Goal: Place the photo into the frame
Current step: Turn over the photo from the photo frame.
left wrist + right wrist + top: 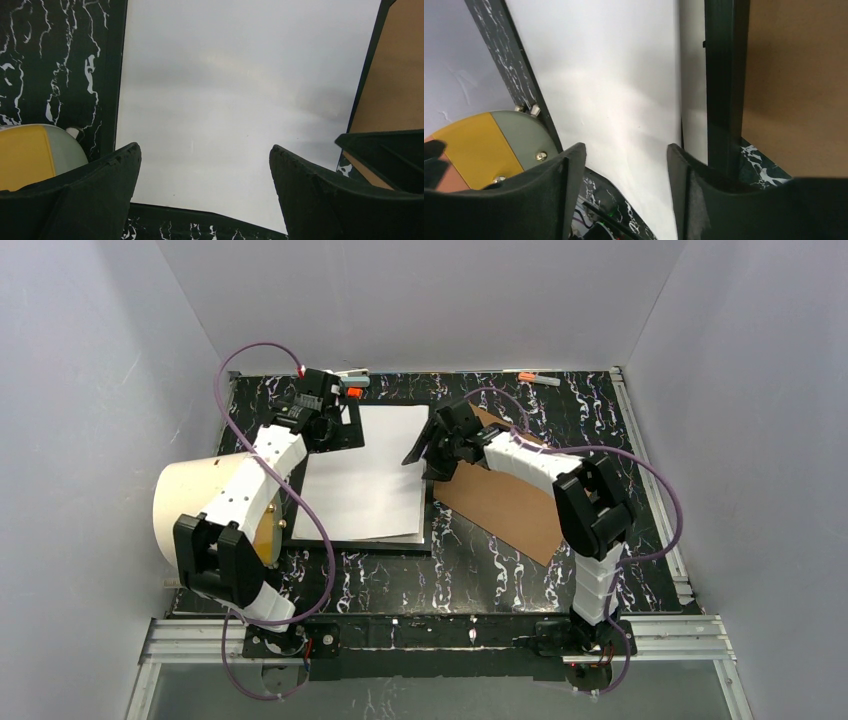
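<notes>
— Where was the photo (365,475)?

— In the overhead view, left of centre, lying white side up inside the frame (400,546). The right wrist view showed its right edge just short of the frame's black bar, with a pale strip between them. I couldn't tell whether it sat flat all round.

— And the left gripper (205,150)?

— It was at the photo's upper left corner. Its fingers stood as wide apart as they go, with nothing between them; only the white sheet showed below.

— The right gripper (626,147)?

— It was at the photo's upper right edge. Its fingers were apart too, though less widely, and gripped nothing. The sheet showed through the gap, and one finger hung over the frame's bar.

— What else was there?

— A brown board (505,510) lay slanted just right of the frame, under the right arm. A pale drum (195,500) with a yellow face stood at the left edge, beside the left arm.
</notes>
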You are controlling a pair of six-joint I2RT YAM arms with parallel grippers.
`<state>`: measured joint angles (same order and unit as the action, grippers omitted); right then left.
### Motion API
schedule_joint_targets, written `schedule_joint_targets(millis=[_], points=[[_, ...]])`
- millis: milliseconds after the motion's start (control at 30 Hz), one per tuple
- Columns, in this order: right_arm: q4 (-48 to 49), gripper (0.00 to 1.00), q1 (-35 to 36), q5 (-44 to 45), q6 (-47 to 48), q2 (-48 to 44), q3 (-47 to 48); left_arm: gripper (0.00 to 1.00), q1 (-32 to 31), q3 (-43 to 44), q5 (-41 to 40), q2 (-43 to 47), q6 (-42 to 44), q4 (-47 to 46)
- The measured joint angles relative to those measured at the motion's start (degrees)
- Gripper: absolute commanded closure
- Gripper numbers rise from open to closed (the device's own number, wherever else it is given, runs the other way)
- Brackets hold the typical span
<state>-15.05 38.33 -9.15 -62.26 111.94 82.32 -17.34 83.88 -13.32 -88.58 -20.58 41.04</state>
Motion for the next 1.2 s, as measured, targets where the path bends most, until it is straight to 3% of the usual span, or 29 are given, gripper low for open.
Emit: schedule_joint_targets(millis=[167,400,633,867,1200], points=[[-0.98,0.60,0.00,2.05,3.41,-4.39,-1.14,0.09,0.00,-4.31,2.14,0.02,0.20,-2.03],[-0.09,0.54,0.00,1.42,7.72,-5.09,-3.50,0.25,0.02,-11.10,5.73,0.15,0.17,-6.73],[4.31,0.54,0.20,-9.57,11.82,0.17,-1.92,0.41,0.02,-18.45,6.97,0.74,-0.44,-11.34],[4.70,0.54,0.52,-15.08,14.58,5.79,-1.73,0.43,0.04,-24.48,6.60,0.79,-0.72,-14.47],[-3.56,0.52,0.35,-10.40,18.32,6.73,4.72,0.38,0.04,-27.32,4.70,0.59,-0.68,-17.09]])
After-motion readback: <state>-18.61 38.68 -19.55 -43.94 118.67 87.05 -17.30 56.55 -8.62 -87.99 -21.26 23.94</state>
